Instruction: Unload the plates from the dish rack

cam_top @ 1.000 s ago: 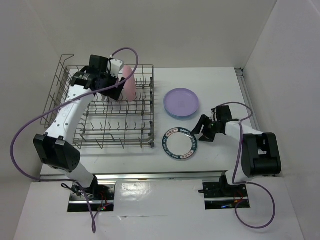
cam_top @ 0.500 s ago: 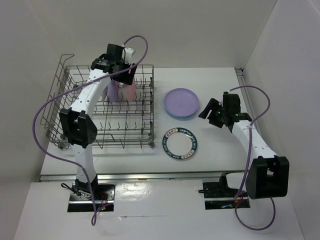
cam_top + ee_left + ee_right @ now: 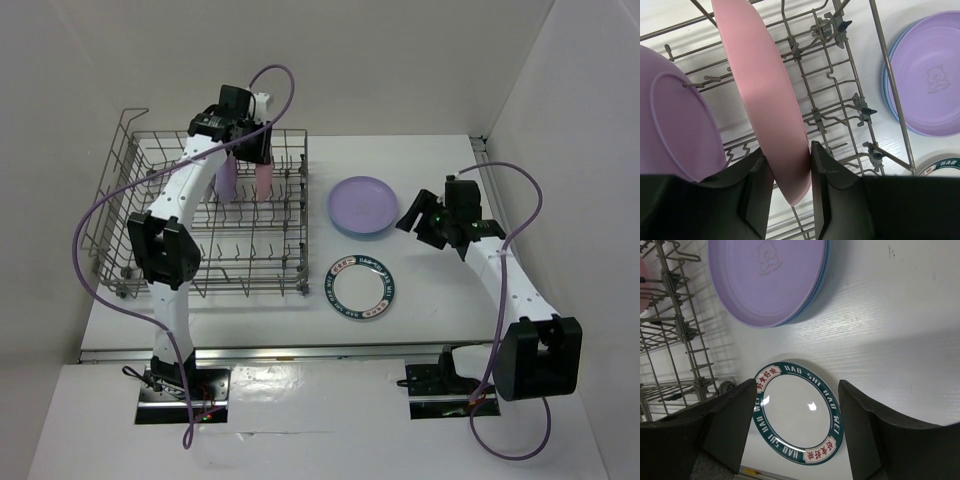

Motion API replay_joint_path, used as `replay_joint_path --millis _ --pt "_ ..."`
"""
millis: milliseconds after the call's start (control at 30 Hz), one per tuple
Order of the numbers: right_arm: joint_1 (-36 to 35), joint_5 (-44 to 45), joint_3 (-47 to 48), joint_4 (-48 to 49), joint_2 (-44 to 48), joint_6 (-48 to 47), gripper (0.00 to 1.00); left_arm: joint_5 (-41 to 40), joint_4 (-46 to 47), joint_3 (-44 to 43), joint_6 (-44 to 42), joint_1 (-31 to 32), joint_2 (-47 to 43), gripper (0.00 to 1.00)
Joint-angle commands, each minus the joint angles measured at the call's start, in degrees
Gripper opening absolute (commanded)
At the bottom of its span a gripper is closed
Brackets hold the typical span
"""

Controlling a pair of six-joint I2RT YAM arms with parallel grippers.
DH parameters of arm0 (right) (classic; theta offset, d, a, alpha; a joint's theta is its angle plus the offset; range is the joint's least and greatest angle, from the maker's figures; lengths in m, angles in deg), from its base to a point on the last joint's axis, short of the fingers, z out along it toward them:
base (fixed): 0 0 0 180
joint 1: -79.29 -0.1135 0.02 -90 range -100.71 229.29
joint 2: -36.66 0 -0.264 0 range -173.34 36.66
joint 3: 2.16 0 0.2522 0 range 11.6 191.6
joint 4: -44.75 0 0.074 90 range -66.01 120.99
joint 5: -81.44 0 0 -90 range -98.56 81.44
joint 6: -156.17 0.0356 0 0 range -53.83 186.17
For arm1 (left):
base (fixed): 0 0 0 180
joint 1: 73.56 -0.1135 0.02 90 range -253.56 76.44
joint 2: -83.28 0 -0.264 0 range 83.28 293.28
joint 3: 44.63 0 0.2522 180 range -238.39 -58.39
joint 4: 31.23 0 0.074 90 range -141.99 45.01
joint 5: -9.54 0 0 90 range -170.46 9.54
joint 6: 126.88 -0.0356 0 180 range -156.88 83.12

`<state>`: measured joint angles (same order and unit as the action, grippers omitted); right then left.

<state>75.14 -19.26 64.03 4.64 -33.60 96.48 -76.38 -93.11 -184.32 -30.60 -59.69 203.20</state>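
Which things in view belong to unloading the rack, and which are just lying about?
Job: dish rack; pink plate, gripped by the left gripper; racked lavender plate beside it; unloaded lavender plate stacked on the blue plate; teal-rimmed plate on the table; right gripper, open and empty.
Not the job: purple cables; the table itself.
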Motion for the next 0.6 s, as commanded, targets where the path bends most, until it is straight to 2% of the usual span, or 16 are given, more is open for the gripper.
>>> replay_joint_path --millis 0,133,233,433,533,567 --pt "-0.6 0.7 3.5 -0.5 1.0 -0.7 0.74 1.6 -0.2 -4.8 -0.1 0.0 -5.2 0.0" --pt "-1.2 0.7 5.8 -1.0 0.5 -1.2 0.74 1.6 -0.2 -8.3 -1.9 0.0 -7.8 0.0" --pt "-1.2 1.2 7.7 -1.0 0.5 -1.2 0.74 4.4 0.6 -7.4 -5.0 2.0 -10.9 0.0" --pt "-1.7 0.7 10.5 -1.0 -0.1 -1.7 0.74 8.3 2.6 -5.5 -5.8 3.4 -13.6 0.0" --pt "-1.7 0.2 11.8 -1.0 -0.1 -1.7 0.74 3.1 4.2 -5.5 -5.2 3.4 -13.6 0.0" --pt "-1.7 0.2 12.3 -1.0 -0.1 -1.7 0.74 -1.0 4.2 -6.1 -5.2 3.4 -13.0 0.0"
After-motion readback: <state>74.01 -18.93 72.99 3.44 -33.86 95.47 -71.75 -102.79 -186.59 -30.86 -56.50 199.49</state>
